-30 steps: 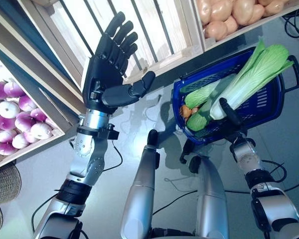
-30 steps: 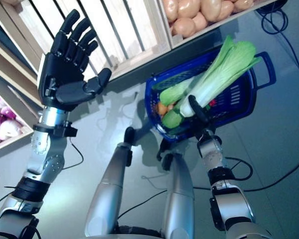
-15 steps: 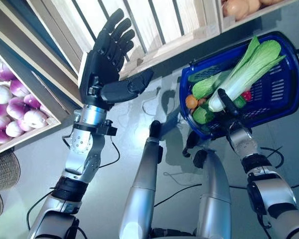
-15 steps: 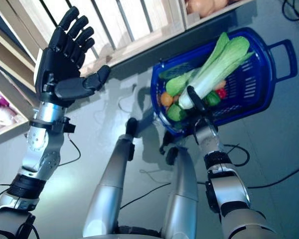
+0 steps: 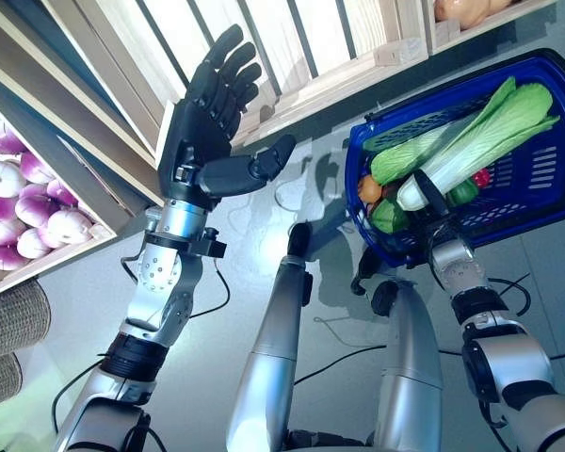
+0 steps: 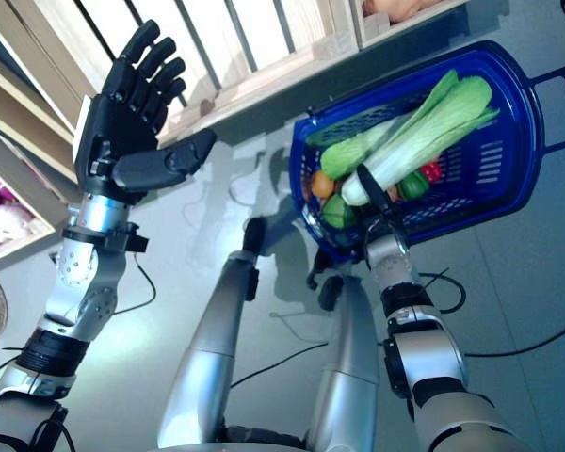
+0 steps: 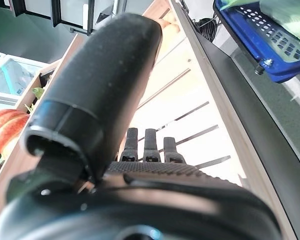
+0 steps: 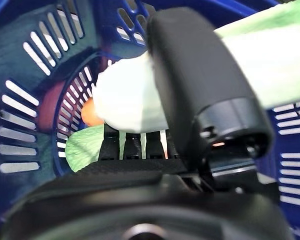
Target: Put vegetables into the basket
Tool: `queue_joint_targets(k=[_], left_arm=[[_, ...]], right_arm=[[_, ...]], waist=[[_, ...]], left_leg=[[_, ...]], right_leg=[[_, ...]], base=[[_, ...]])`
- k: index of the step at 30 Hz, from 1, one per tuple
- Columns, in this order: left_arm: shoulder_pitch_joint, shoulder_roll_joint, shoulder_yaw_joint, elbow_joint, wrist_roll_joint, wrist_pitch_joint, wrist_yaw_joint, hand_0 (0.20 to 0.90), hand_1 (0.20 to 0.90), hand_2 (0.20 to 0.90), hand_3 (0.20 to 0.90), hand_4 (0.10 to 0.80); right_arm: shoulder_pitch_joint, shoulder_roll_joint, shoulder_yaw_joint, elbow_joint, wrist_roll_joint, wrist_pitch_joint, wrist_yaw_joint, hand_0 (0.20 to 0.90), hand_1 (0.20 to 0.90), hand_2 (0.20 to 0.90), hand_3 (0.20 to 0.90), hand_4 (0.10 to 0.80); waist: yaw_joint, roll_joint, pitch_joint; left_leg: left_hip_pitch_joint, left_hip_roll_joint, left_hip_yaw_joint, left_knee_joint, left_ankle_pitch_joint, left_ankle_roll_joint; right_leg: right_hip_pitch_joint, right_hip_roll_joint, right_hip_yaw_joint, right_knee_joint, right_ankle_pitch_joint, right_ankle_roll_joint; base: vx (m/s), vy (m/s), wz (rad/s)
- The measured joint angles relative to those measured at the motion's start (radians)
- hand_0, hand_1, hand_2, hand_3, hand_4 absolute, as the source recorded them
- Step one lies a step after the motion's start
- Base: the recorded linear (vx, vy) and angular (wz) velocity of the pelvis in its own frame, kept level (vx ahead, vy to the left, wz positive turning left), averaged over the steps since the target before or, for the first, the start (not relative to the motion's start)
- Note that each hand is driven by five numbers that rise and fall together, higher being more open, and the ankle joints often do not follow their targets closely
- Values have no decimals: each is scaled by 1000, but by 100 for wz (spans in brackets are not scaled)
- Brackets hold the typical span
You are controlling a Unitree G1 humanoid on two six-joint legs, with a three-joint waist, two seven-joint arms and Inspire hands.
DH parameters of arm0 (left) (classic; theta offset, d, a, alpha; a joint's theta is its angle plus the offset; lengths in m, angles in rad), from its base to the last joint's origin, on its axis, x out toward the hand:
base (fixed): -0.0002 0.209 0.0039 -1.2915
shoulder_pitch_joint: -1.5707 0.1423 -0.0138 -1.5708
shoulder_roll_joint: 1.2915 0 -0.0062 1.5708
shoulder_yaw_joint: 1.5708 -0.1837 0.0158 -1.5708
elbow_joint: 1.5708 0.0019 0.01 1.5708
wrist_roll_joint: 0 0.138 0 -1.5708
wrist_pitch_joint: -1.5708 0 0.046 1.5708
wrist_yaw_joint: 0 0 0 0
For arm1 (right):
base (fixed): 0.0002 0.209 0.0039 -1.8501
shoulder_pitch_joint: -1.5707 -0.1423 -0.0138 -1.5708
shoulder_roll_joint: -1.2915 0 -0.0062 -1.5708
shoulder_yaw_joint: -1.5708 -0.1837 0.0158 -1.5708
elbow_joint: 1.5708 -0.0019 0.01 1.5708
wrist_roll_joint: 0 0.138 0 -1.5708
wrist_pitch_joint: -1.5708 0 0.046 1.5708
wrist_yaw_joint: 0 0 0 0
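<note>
Right hand (image 5: 431, 218) at near rim of blue slotted plastic basket (image 5: 537, 179), thumb and fingers (image 8: 131, 145) curled round white stalk of long green-leaved cabbage (image 5: 490, 127). Cabbage lies inside basket, leaves toward far rim. Under it: second green leafy vegetable (image 5: 407, 157), small orange vegetable (image 5: 369, 188), red piece (image 5: 481, 177). Left hand (image 5: 202, 151) raised well left of basket, fingers straight and apart, empty. Beyond: pale wooden slatted crate (image 5: 292, 56); purple-white onions (image 5: 24, 212) far left of basket.
</note>
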Motion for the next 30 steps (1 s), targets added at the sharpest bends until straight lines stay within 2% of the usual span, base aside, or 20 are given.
queue_joint_targets(k=[8,13,16,19,24,27,30], left_arm=[[5,-1,-3,0,0,2,-11,900,900,900,900,800],[17,0,-3,-5,-44,5,-111,900,900,900,900,800],[17,0,-13,-6,-44,9,-129,900,900,900,900,800],[23,5,-34,-2,-49,25,-130,900,900,900,900,800],[27,7,-48,-2,-61,44,-147,900,900,900,900,800],[31,7,-56,3,-62,54,-153,900,900,900,900,800],[39,-2,-81,36,-56,84,-150,900,900,900,900,800]], right_arm=[[-21,-9,-9,5,9,-1,-42,900,900,900,900,800],[-27,-14,-32,-1,10,-13,-113,900,900,900,900,800],[-25,-14,-33,-2,32,-29,-146,900,900,900,900,800],[4,-8,-35,-1,86,-48,-150,900,900,900,900,800],[94,20,-34,-48,153,-125,-150,900,900,900,900,800],[152,39,-31,-97,154,-156,-150,900,900,900,900,800],[230,66,-19,-168,103,-171,-151,900,900,900,900,800]], waist=[[1,9,0],[3,11,1],[1,11,1],[3,11,0],[-7,10,0],[-19,8,0],[-30,7,-1]], left_leg=[[-6,1,-1,-4,-1,-4],[7,6,4,-7,-5,6],[47,13,8,-29,-4,6],[144,28,13,-106,13,9],[374,30,24,-316,78,18],[472,31,26,-395,99,18],[591,37,45,-495,120,31]], right_leg=[[-6,1,0,-2,-2,-2],[9,5,-1,-13,2,0],[50,13,0,-44,11,5],[148,32,3,-131,38,12],[355,48,10,-321,99,27],[447,62,23,-402,123,38],[557,66,30,-496,149,52]], base=[[15,14,0],[-26,10,-1],[-15,23,-8],[-4,32,-10],[-15,49,-9],[-7,85,-10],[25,130,-15]])
